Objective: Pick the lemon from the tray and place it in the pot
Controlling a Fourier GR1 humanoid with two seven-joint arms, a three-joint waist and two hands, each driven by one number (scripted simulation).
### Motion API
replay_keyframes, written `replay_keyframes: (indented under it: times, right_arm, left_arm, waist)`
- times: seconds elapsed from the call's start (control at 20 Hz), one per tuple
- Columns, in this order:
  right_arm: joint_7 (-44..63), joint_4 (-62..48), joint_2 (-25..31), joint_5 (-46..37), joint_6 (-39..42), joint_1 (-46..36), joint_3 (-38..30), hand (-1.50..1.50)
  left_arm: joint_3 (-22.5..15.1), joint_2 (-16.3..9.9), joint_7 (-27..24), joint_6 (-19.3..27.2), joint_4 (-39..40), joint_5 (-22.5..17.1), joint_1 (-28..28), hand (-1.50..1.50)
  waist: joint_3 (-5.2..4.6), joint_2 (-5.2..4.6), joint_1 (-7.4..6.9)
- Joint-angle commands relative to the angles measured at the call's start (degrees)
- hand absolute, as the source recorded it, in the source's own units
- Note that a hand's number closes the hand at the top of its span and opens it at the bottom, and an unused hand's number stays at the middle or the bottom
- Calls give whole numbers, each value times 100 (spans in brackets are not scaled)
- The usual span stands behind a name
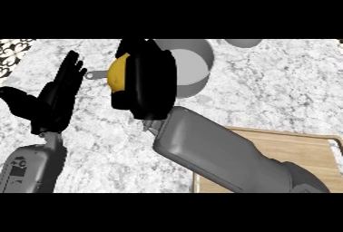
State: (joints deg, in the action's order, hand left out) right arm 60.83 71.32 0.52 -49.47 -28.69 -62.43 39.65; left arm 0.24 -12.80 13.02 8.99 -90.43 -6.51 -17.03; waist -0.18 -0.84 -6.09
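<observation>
My right hand (150, 81) is curled round a yellow lemon (119, 73), of which only the left side shows past the fingers. Hand and lemon are held at the left edge of a grey pot (191, 68) at the top middle of the counter; the pot's small handle (95, 74) sticks out to the left. A wooden tray (295, 152) lies at the lower right, partly under my right forearm. My left hand (57, 97) stands open at the left, fingers up, apart from everything.
A grey round object (242, 42) shows at the top edge, right of the pot. A patterned strip (13, 56) runs along the counter's upper left corner. Speckled counter surface lies between my left hand and the tray.
</observation>
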Motion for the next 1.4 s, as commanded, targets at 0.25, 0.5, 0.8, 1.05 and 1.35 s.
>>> replay_keyframes:
  times: [0.25,0.5,0.8,1.05,1.35]
  right_arm:
    - [869,-2317,-50,-552,-133,-801,460,150]
    - [210,-3295,-50,-122,-666,-862,363,150]
    - [-143,-3428,-51,1034,-838,-532,-57,-150]
    - [-1372,-3401,-51,2064,-1137,-238,-393,-150]
    - [-2562,-2879,-52,2890,-2169,-208,-923,-150]
  left_arm:
    - [130,-84,-80,-66,-21,-32,191,0]
    - [143,15,-154,-40,125,-44,-36,0]
    - [-6,67,-105,24,-171,96,265,0]
    - [41,-31,-87,-155,-106,-5,85,0]
    - [138,-25,-185,-98,118,28,-115,0]
  waist:
    - [-1,7,112]
    - [1,-85,61]
    - [11,-59,-3]
    - [19,-144,-169]
    - [30,-174,-120]
